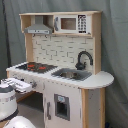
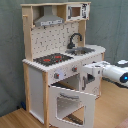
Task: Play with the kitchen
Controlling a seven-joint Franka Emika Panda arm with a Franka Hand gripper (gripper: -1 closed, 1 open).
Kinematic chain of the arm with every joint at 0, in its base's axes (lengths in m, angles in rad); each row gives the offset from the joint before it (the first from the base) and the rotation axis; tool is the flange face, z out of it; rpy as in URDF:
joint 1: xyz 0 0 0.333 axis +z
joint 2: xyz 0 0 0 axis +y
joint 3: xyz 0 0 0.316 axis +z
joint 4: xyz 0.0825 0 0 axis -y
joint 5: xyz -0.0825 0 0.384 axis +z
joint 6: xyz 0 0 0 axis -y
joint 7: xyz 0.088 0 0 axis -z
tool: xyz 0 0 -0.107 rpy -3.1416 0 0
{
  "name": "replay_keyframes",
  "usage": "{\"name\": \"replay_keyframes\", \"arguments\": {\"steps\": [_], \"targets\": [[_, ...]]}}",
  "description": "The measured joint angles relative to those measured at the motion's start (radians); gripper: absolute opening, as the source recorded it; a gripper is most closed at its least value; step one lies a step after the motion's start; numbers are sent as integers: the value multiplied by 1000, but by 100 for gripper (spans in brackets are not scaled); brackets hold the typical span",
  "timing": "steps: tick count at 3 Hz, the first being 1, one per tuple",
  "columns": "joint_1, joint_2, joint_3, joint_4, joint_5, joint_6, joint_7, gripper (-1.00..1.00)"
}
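Grey fabric backdrop (image 2: pixel 10 60), boxy white-and-wood kitchen (image 2: pixel 55 65), oven door (image 2: pixel 72 105) swung open, tool (image 2: pixel 92 75) spacing unclear

There is one toy kitchen (image 2: pixel 57 65). It has one black and red hob (image 1: pixel 36 66), one grey sink (image 1: pixel 71 75), one black faucet (image 1: pixel 83 59), one hood (image 1: pixel 38 29) and one microwave (image 1: pixel 73 23). One oven door (image 2: pixel 73 103) hangs open. There is one robot arm (image 2: pixel 116 72).

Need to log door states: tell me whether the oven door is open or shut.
Open. In the second exterior view the oven door hangs swung out from the kitchen.
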Motion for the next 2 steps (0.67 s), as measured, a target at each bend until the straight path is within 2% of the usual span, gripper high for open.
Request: {"name": "replay_keyframes", "arguments": {"steps": [2], "targets": [[-180,-1,41,78,0,115,1,100]]}}
